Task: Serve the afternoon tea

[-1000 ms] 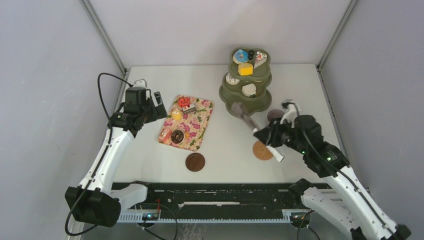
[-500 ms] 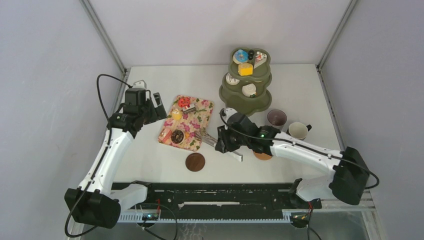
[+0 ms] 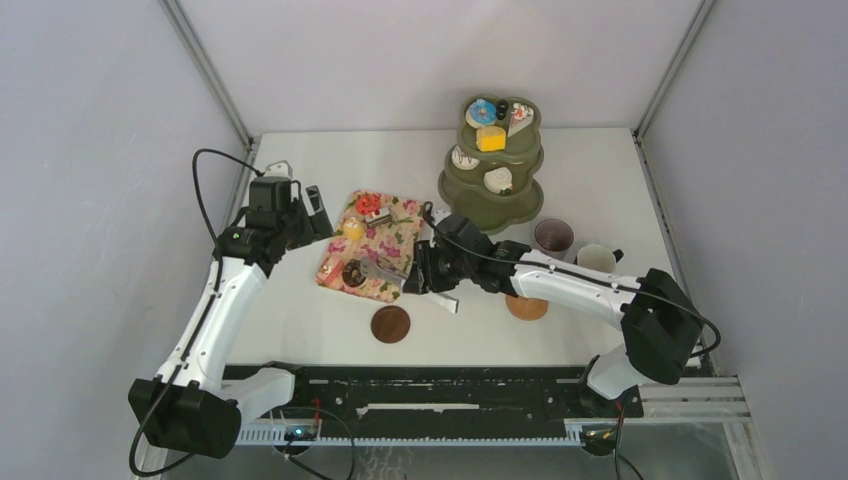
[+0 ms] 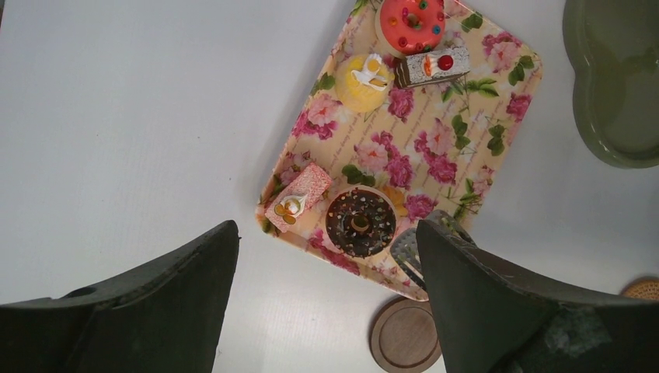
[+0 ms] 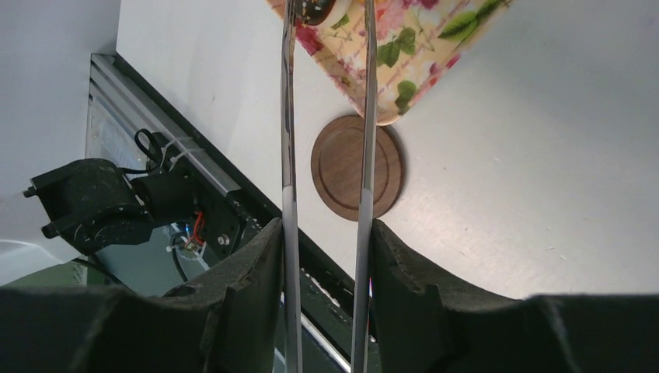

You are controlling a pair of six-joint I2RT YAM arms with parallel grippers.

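A floral tray [image 3: 398, 258] holds a chocolate donut [image 4: 360, 222], a pink cake slice [image 4: 299, 203], a yellow pastry [image 4: 361, 78], a red donut [image 4: 412, 19] and a cherry-topped slice [image 4: 431, 66]. My right gripper [image 3: 432, 270] is part open, holding the metal tongs [image 5: 289, 155]. The tongs' tips [image 4: 406, 247] reach the tray's near edge beside the chocolate donut [image 5: 322, 8], which shows between the two arms. My left gripper [image 3: 315, 210] hangs open above the tray's left side, holding nothing. The mauve mug [image 3: 553, 236] and the white mug [image 3: 597, 260] stand at the right.
A green tiered stand [image 3: 490, 208] at the back carries a yellow cube [image 3: 490, 138], a blue donut [image 3: 481, 110] and other pastries. One wooden coaster [image 3: 390, 324] lies just below the tray and another [image 3: 527, 306] lies under my right arm.
My right arm has swung left from the right coaster to the tray, carrying the tongs, whose tips now sit at the chocolate donut. The left arm has stayed still.
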